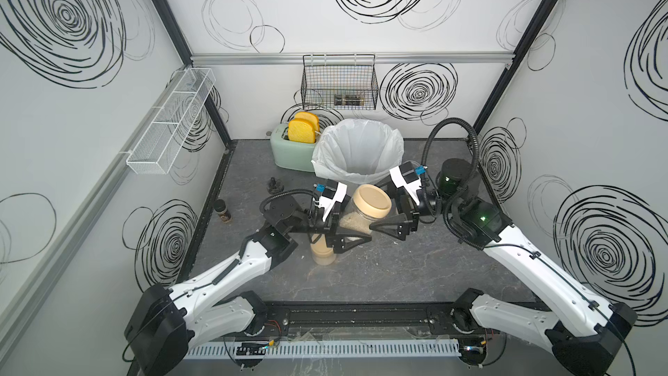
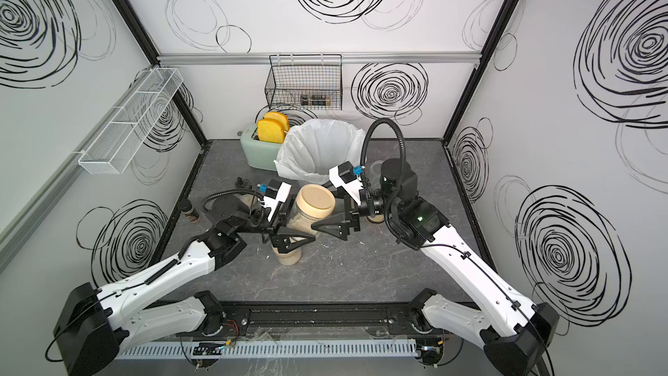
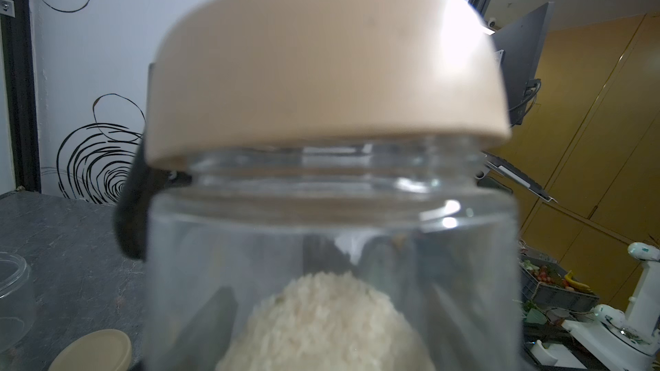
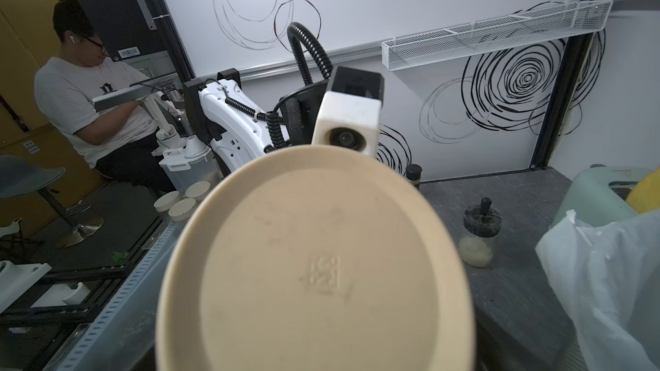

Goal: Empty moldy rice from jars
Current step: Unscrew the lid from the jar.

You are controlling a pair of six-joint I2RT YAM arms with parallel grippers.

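Observation:
A clear jar [image 1: 356, 218] with a tan lid [image 1: 372, 200] hangs tilted above the table in both top views, in front of the bin. My left gripper [image 1: 352, 229] is shut on its glass body. Moldy rice [image 3: 321, 326] lies heaped in the jar's lower part. My right gripper [image 1: 377, 207] is open, with its jaws standing wide on either side of the lid [image 4: 318, 265]. Its fingers are hidden in the right wrist view. Another jar [image 1: 322, 252] with pale contents stands on the table under my left gripper. An empty clear jar [image 2: 379, 167] stands behind my right arm.
A bin with a white liner [image 1: 361, 153] stands just behind the held jar, beside a green toaster [image 1: 289, 155]. A loose tan lid [image 3: 96, 349] lies on the table. A small black-capped bottle [image 1: 275, 184] and a dark spice shaker [image 1: 221, 211] stand at the left.

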